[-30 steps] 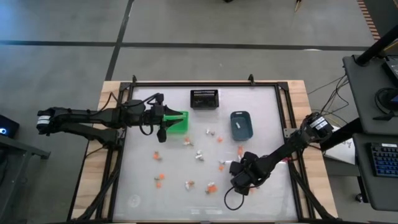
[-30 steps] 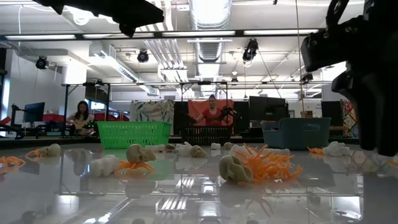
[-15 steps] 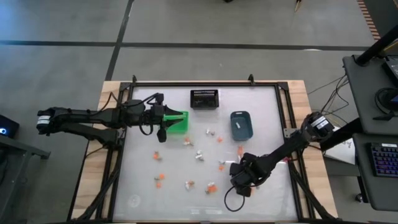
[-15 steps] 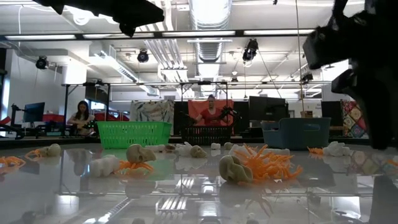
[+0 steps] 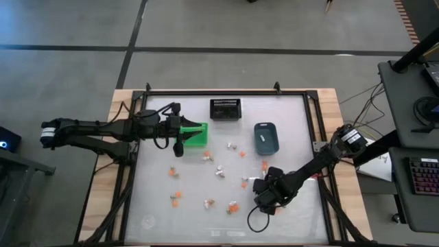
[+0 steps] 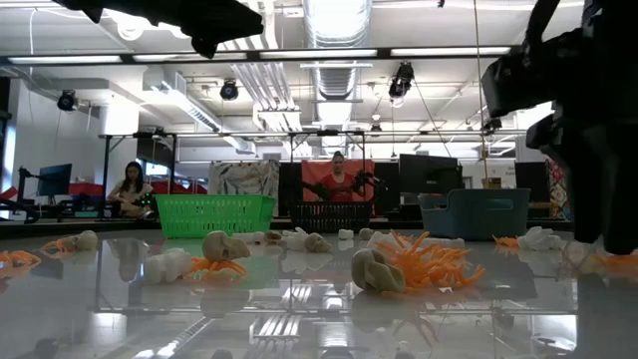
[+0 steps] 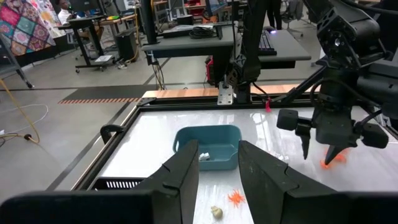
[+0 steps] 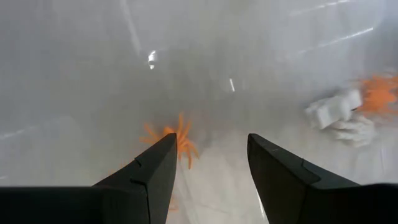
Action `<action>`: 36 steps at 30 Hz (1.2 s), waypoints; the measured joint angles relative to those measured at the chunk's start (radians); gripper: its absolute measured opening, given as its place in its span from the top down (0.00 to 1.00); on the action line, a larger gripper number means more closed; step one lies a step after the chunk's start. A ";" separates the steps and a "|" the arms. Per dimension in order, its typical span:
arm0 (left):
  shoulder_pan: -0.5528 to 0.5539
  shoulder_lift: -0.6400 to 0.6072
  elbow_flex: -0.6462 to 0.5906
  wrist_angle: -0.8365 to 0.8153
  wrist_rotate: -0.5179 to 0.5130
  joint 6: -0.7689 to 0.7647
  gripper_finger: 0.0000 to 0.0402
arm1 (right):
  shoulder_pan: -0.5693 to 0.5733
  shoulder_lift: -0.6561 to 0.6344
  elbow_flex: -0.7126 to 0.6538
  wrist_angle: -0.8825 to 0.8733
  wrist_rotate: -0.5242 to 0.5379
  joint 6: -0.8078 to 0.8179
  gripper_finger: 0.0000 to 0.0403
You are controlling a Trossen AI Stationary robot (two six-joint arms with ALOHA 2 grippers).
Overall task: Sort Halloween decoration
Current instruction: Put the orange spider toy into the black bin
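Right gripper (image 8: 208, 180) low over the white table (image 5: 288, 123), near side, fingers (image 8: 146, 180) parted a little under halfway with nothing between them. An orange spider trinket (image 8: 176, 138) on the table just ahead of the fingertips, nearer one finger than the other, not touched. A white skeleton-like piece (image 8: 339, 115) with another orange trinket (image 8: 379, 93) against it, off to one side of the fingers and well clear of them. Left gripper (image 7: 217, 180) raised above the green basket (image 5: 195, 134), fingers (image 7: 180, 180) parted about a quarter, nothing seen in the gap; beyond those fingers the blue-grey bin (image 7: 208, 146) with a small white piece (image 7: 204, 156) inside, and closer in, on the table, a tan skull (image 7: 216, 212) beside a small orange spider (image 7: 236, 198). Rest of the Halloween decoration (image 5: 219, 171) scattered over the middle of the table between the two sets of fingers: orange, white and tan bits, mostly in small clumps. Black mesh basket (image 5: 225, 108) at the far edge, between green basket and blue-grey bin. In the room behind, a seated person (image 6: 130, 187) and another person (image 6: 339, 179).
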 joint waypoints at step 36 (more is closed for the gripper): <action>0.000 0.000 0.000 0.020 0.000 -0.006 0.76 | 0.045 -0.036 -0.086 0.169 0.014 -0.106 0.54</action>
